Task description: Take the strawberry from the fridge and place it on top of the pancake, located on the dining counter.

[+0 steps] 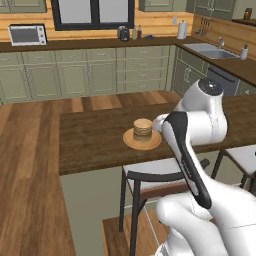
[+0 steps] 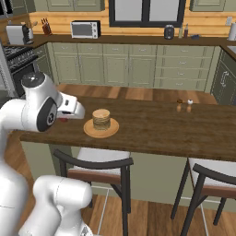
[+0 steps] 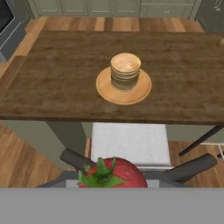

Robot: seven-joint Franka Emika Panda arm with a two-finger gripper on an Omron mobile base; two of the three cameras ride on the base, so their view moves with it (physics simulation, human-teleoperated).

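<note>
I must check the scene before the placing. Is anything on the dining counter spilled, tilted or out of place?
Nothing stands out. The pancake stack sits upright on its plate on the dining counter, with nothing spilled. The strawberry looks whole, still short of the counter.

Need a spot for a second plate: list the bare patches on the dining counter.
The dining counter lies bare left of the pancake plate, and along the wide stretch from the plate to the salt and pepper shakers. Behind the stack it is bare too. Crowded: the near edge, with stools below and the strawberry approaching.
</note>
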